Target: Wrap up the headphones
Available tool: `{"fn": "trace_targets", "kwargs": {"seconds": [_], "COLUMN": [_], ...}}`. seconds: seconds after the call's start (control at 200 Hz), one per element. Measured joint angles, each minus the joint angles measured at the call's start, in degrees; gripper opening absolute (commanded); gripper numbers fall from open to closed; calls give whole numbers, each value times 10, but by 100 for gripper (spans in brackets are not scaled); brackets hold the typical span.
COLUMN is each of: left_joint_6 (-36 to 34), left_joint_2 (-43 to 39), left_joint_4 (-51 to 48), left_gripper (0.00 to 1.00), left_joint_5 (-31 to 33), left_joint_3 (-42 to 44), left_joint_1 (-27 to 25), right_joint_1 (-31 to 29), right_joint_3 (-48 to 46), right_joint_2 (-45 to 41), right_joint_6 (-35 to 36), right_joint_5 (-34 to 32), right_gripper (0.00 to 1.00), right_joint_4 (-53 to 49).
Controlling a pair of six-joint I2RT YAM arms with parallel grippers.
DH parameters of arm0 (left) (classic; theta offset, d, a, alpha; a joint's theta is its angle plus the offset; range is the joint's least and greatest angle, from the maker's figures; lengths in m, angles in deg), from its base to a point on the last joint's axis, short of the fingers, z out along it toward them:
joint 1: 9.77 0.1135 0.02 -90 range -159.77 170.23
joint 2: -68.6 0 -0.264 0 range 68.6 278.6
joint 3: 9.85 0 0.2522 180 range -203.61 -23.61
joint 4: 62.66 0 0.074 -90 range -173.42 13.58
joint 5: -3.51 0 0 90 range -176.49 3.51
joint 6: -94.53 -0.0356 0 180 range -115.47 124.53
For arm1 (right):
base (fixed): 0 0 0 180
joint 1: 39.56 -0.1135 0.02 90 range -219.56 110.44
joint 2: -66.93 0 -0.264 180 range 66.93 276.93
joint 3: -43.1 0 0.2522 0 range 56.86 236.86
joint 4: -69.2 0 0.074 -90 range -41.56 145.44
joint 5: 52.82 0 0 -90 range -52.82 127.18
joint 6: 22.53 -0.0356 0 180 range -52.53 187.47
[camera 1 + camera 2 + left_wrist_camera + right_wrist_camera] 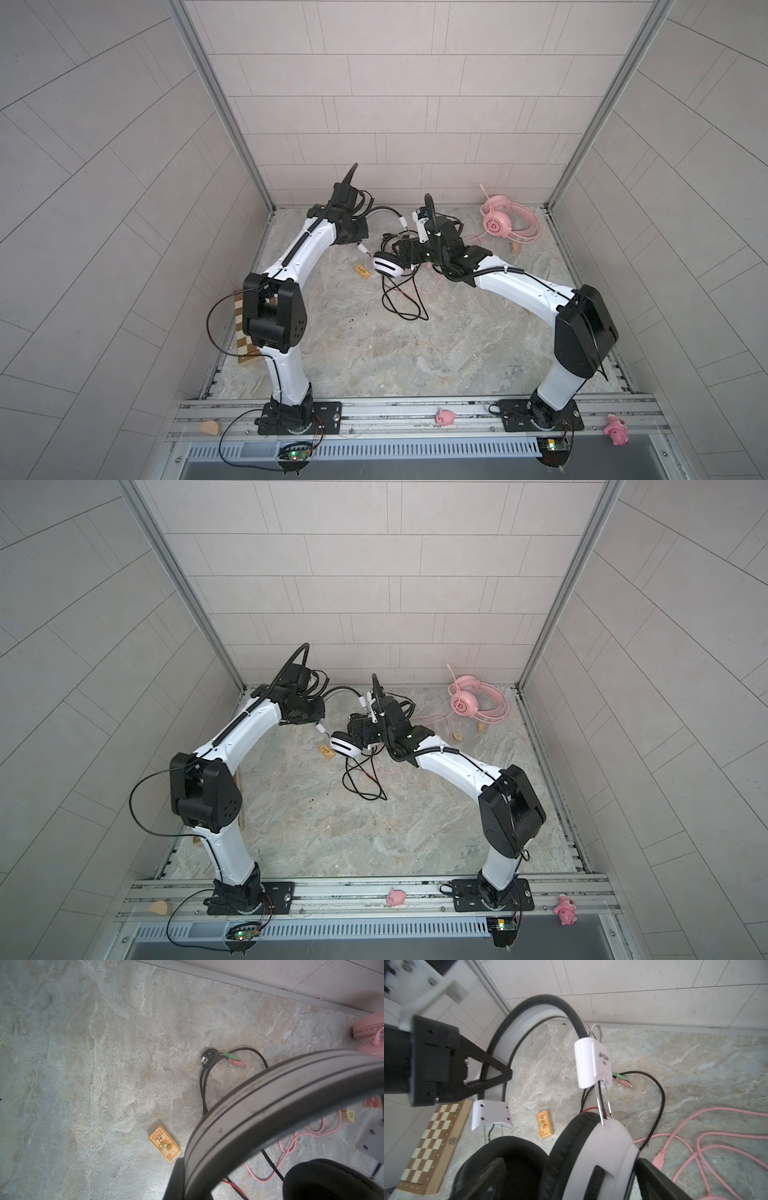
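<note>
The white headphones (388, 268) (345, 746) hang above the table between both arms. My left gripper (357, 239) (506, 1076) is shut on their black headband (270, 1095) (550, 1004). My right gripper (402, 258) (571, 1184) stands open, wide, with the ear cups between its fingers. One finger touches the white cup (602, 1147). The black cable (399, 299) trails down in loops to its green and pink plugs (234, 1059) (623, 1080) on the table. The pink headphones (498, 224) (465, 704) lie at the back right, with their pink cable (695, 1140) spread toward the middle.
A small orange box (361, 273) (165, 1144) lies left of the white cup. A wooden chessboard box (245, 332) (431, 1147) sits by the left wall. Small wooden blocks (514, 248) lie near the pink headset. Two pink pig toys (444, 417) sit on the front rail.
</note>
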Motion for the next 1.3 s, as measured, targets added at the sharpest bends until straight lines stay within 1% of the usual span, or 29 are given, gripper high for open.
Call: {"fn": "trace_targets", "kwargs": {"seconds": [0.23, 0.475, 0.535, 0.661, 0.776, 0.836, 0.891, 0.951, 1.016, 1.131, 1.201, 1.301], "left_joint_6": [-4, -4, -5, -8, -8, -7, -4, -2, 0, -4, -12, -38], "left_joint_2": [0, 0, 0, 0, 0, 0, 0, 0, -1, -1, 0, 0], "left_joint_4": [-13, -12, -12, -12, -12, -12, -13, -13, -15, -15, -27, -52], "left_gripper": [0, 0, 0, 0, 1, 3, 6, 14, 23, 39, 43, 45], "left_joint_5": [9, 17, 17, 19, 20, 21, 22, 20, 13, -24, -45, -56], "left_joint_3": [0, 0, 0, 0, 0, 0, 0, 0, 0, 0, -9, -35], "left_joint_1": [-3, -7, -9, -10, -12, -11, -11, -13, -13, -15, -17, -28], "right_joint_1": [-7, -12, -14, -15, -13, -8, -2, 3, 7, 12, 16, 27], "right_joint_3": [13, 19, 24, 28, 27, 26, 23, 21, 21, 21, 21, 23], "right_joint_2": [25, 47, 56, 73, 75, 75, 75, 75, 75, 73, 65, 49], "right_joint_6": [13, 12, 11, 10, 8, 8, 7, 7, 11, 32, 47, 66], "right_joint_5": [-57, -70, -70, -71, -71, -74, -79, -83, -90, -99, -100, -85], "right_gripper": [97, 98, 96, 81, 55, 49, 47, 40, 39, 39, 39, 39], "right_joint_4": [-34, -38, -38, -35, -33, -33, -33, -33, -37, -46, -61, -88]}}
